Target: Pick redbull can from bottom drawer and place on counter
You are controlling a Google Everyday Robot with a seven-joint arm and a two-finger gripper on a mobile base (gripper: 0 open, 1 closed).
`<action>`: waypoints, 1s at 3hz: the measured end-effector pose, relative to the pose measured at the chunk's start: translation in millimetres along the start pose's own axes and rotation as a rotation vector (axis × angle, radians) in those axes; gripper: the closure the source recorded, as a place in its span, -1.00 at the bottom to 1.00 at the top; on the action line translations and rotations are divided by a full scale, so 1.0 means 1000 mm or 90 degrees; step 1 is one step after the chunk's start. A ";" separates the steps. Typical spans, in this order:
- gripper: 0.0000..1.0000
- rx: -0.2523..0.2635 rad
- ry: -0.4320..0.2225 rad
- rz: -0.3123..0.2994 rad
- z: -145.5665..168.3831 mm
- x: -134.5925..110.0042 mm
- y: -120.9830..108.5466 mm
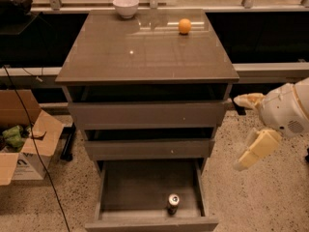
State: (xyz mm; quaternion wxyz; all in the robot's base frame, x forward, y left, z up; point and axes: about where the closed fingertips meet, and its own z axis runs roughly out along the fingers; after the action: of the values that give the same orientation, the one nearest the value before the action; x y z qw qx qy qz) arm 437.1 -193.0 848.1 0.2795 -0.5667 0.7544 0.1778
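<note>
The redbull can stands upright in the open bottom drawer, near its front right, with its silver top showing. The counter is the glossy grey-brown top of the cabinet. My gripper hangs to the right of the cabinet, level with the two upper drawers, well above and to the right of the can. Its two cream fingers are spread apart and hold nothing.
A white bowl and an orange fruit sit at the back of the counter. The two upper drawers are slightly open. An open cardboard box and a black cable lie on the speckled floor to the left.
</note>
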 end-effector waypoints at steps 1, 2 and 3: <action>-1.00 -0.008 -0.022 -0.002 0.002 -0.006 0.001; -1.00 -0.006 -0.015 -0.002 0.001 -0.006 0.001; -1.00 -0.034 -0.045 0.010 0.047 0.001 0.007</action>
State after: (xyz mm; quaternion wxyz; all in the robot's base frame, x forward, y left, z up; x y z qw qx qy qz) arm 441.2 -163.8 810.6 0.2892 -0.5611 0.7438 0.2199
